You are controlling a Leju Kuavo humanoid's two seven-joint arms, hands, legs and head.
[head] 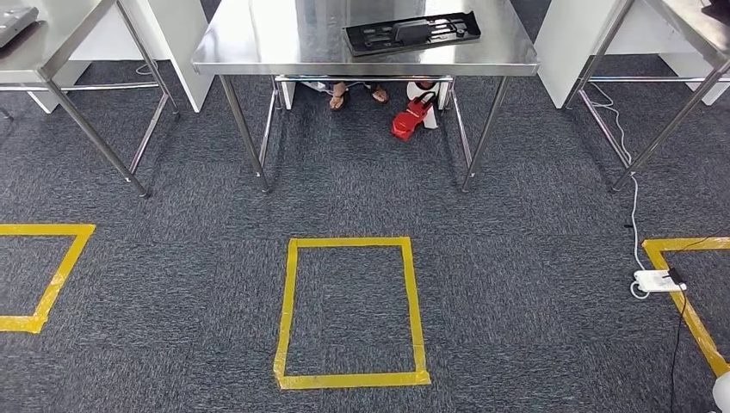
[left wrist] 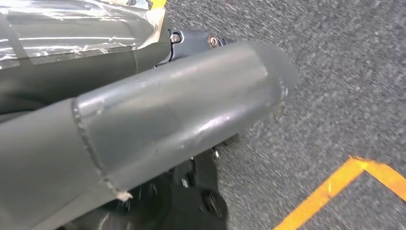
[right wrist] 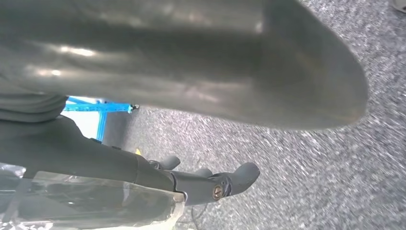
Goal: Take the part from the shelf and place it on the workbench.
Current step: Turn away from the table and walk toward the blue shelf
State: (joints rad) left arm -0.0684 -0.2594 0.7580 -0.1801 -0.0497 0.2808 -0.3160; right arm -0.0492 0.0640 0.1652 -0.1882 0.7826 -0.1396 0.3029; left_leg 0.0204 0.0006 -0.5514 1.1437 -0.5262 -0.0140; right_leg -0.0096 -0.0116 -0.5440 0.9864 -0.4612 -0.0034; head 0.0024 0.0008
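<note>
Black moulded part (head: 411,33) lying flat on the steel table (head: 258,52) at the top centre of the head view, near the front edge and a little right of the middle; probably the task's part, resting where the job wants it, though whether it came from a shelf cannot be told; laid flat, so in no danger of tipping

Under the table, a person's feet (head: 355,95) and a red object (head: 411,118); in front of it, at lower centre, a yellow tape rectangle (head: 349,312) on the grey carpet, likely a standing mark facing the table; more tape at the left and right edges, and a white power strip (head: 654,280) with its cable at lower right

Left hand (left wrist: 167,129) hanging over the carpet, thick grey thumb across the wrist view; how its fingers lie cannot be told, being hidden and blurred

Right hand (right wrist: 191,62) likewise hanging low; dark fingers (right wrist: 225,184) lying loosely apart with nothing in them, in keeping with a part not being carried

Table and part given by the head view; hands given close up by the wrist views, over carpet
</note>
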